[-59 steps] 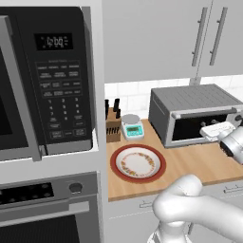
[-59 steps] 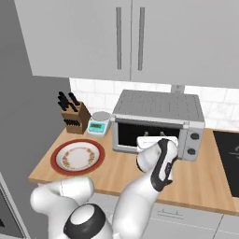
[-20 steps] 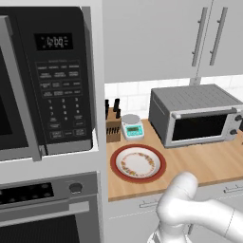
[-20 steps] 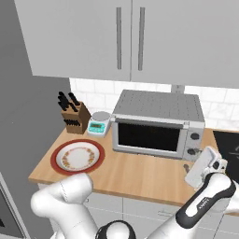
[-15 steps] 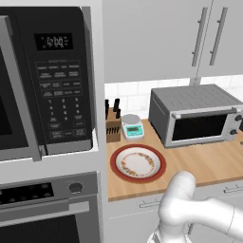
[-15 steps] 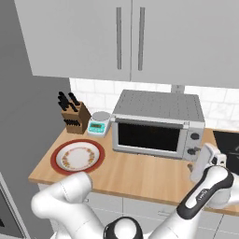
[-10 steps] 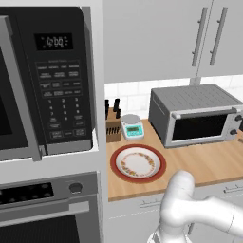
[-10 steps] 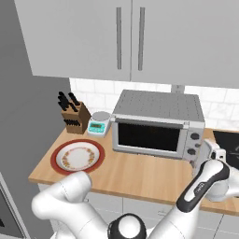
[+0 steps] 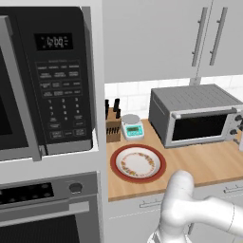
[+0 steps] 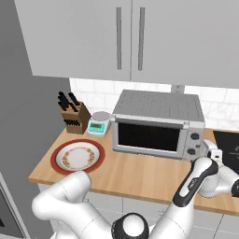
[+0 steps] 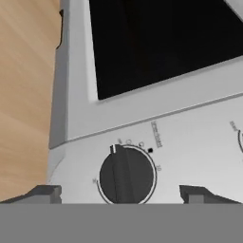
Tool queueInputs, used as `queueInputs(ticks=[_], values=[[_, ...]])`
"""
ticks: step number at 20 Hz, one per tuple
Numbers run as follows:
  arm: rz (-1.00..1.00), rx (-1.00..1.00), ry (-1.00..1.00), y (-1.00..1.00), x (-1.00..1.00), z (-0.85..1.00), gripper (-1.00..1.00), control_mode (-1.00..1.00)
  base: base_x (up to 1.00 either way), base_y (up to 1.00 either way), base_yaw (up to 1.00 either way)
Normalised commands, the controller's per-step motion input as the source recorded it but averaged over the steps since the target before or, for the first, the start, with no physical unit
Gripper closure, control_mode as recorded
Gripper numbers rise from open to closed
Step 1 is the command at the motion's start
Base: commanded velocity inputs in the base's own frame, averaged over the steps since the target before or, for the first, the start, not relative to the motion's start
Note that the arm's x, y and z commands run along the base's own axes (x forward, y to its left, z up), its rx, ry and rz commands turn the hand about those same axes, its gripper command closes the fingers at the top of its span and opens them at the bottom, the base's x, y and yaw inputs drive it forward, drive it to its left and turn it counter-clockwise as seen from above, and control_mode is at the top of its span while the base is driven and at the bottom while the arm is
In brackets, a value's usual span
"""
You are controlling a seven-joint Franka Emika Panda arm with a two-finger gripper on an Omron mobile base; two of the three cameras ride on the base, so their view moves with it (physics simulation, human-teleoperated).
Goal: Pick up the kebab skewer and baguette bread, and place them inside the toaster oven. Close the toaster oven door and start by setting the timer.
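Wooden worktop (image 10: 140, 172) runs under white wall cupboards, carrying one toaster oven (image 10: 158, 123) at right centre of the right base view, its one toaster oven door (image 10: 148, 136) shut, with one empty patterned plate (image 10: 77, 157), one kitchen scale (image 10: 99, 123) and one knife block (image 10: 74, 114) to its left. In the hand view one black timer knob (image 11: 126, 174) sits low at centre, straight ahead of the tool (image 11: 121, 192); its grip ridge runs nearly up the frame, between the two fingertips (image 11: 45, 191), which stand released either side and apart from it. Kebab skewer and baguette bread are presumably inside, unseen through dark glass
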Motion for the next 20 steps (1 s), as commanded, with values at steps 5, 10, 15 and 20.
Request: queueInputs(ticks=[5, 10, 15, 20], values=[[-0.13, 0.00, 0.00, -0.12, 0.42, -0.18, -1.00, -1.00, 0.00, 0.00, 0.00], [-0.08, 0.00, 0.00, -0.20, 0.06, -0.11, -1.00, -1.00, 0.00, 0.00, 0.00], [-0.07, 0.00, 0.00, 0.00, -0.05, -0.10, -1.00, -1.00, 0.00, 0.00, 0.00], [-0.09, 0.00, -0.01, 0.00, 0.00, 0.00, -1.00, -1.00, 0.00, 0.00, 0.00]])
